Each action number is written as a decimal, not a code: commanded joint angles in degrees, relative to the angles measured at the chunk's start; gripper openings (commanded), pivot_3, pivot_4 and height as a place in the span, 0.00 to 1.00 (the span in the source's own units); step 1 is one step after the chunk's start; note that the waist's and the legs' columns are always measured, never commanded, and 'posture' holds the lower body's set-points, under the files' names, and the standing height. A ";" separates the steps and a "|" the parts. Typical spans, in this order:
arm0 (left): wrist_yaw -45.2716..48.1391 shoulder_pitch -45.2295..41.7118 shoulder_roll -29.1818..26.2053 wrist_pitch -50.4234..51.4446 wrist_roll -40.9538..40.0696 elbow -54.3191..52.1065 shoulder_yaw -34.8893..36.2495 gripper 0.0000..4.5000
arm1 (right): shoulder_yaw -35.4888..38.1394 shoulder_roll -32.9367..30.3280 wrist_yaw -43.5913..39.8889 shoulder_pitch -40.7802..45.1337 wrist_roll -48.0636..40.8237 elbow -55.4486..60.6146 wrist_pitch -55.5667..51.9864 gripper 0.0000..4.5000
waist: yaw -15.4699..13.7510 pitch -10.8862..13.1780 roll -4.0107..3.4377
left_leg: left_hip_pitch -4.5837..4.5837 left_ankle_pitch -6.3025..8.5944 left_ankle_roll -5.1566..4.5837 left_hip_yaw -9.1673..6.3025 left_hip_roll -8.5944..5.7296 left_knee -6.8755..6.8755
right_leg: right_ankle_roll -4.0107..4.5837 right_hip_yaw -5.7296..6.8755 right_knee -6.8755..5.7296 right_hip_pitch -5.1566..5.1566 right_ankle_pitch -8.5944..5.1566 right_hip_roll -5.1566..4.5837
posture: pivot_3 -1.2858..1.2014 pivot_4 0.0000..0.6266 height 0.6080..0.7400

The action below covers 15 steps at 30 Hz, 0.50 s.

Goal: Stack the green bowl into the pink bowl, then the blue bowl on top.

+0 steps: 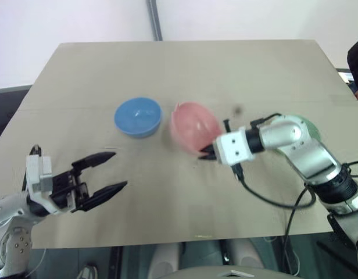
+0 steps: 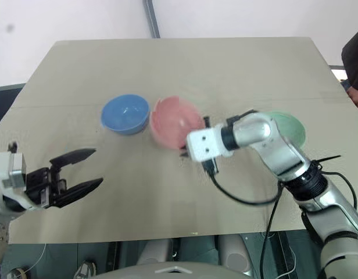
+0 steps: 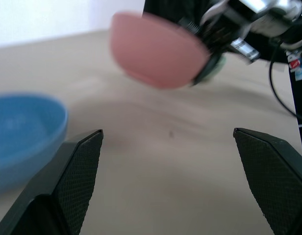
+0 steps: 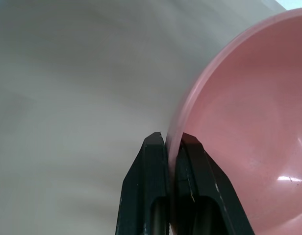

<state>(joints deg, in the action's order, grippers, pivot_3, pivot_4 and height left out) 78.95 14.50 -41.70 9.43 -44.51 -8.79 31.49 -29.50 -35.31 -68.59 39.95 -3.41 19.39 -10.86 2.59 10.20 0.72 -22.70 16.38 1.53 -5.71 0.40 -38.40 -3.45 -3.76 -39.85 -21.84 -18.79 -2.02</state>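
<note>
The pink bowl (image 1: 193, 126) is near the middle of the bench (image 1: 185, 64), held in the air and tilted so its opening faces partly toward the right gripper rather than straight up; from the left wrist view its rounded underside (image 3: 158, 56) shows clear of the bench top. The right gripper (image 4: 173, 144) is clenched on the bowl's rim, one black finger inside the wall and one outside, at the bowl's near right side. The right forearm runs back from there toward the bench's right edge.

The blue bowl (image 1: 138, 116) sits upright just beside the pink bowl on its left, opening up; the two rims look very close, and I cannot tell whether they touch. The green bowl (image 2: 286, 129) stands upright to the right of the pink one, largely hidden behind the right arm, with a strip of its rim and wall showing.

The left gripper (image 1: 103, 174) hovers over the near left part of the bench, its fingers spread wide and grasping nothing, pointing toward the bowls and well apart from them.

Open bench lies on all sides: a wide bare band behind the bowls up to the far edge, and another in front down to the near edge. A black cable (image 1: 272, 200) loops over the near right part. A person's dark sleeve (image 1: 357, 64) shows at the far right corner.
</note>
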 commanded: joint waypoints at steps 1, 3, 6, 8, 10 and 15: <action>2.93 -0.55 -1.66 -2.51 0.49 1.01 1.61 1.00 | -0.79 0.45 -0.42 0.79 1.87 1.81 1.09 0.01 | -0.07 0.00 0.00 | 0.00 0.00 0.00 -0.01 0.00 -0.01 | 0.00 0.01 0.00 0.00 0.00 0.00 | 0.52 0.24 1.00; 3.49 -1.09 -1.80 -3.05 0.88 1.47 1.26 1.00 | -1.91 0.67 -0.29 1.35 3.92 0.07 1.70 0.01 | -0.30 -0.02 0.03 | 0.07 -0.02 0.03 -0.06 -0.02 -0.05 | 0.01 0.05 -0.04 0.11 0.02 -0.02 | 0.52 0.24 1.00; 3.77 -2.08 -2.00 -3.59 1.08 2.12 0.78 1.00 | -2.29 1.55 -0.36 1.57 4.98 -1.07 1.20 0.01 | -0.28 -0.02 0.03 | 0.11 -0.04 0.06 -0.15 -0.05 -0.07 | 0.03 0.13 -0.03 0.14 0.03 -0.03 | 0.52 0.24 1.00; 3.67 -2.91 -2.19 -3.33 1.09 2.15 0.62 1.00 | -2.35 1.77 -1.14 1.46 4.89 -1.05 0.14 0.01 | -0.18 -0.01 0.02 | 0.08 -0.05 0.09 -0.15 -0.04 -0.05 | 0.03 0.13 -0.02 0.12 0.03 -0.01 | 0.52 0.24 1.00; 3.50 -3.42 -2.36 -2.80 0.99 1.86 0.78 1.00 | -2.52 1.27 -2.22 1.09 5.01 -0.83 -0.20 0.01 | -0.14 -0.02 0.02 | 0.06 -0.13 0.23 -0.15 -0.03 -0.02 | 0.03 0.12 0.01 0.11 0.02 0.00 | 0.52 0.24 1.00; 2.71 -3.74 -2.44 -1.97 0.66 0.84 1.20 1.00 | -3.15 -1.25 -4.68 -0.75 5.89 -0.35 2.73 0.01 | -0.10 -0.01 0.02 | 0.03 -0.12 0.22 -0.12 -0.03 -0.01 | 0.03 0.09 0.06 0.08 0.02 -0.01 | 0.52 0.24 1.00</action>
<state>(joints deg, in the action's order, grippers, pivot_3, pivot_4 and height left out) 82.06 10.68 -43.22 7.25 -42.96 -6.27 31.37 -32.93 -36.25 -72.48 39.32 2.48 17.11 -9.79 2.50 10.19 0.74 -22.67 16.27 1.72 -5.84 0.37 -38.41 -3.42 -3.66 -39.81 -21.75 -18.77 -2.02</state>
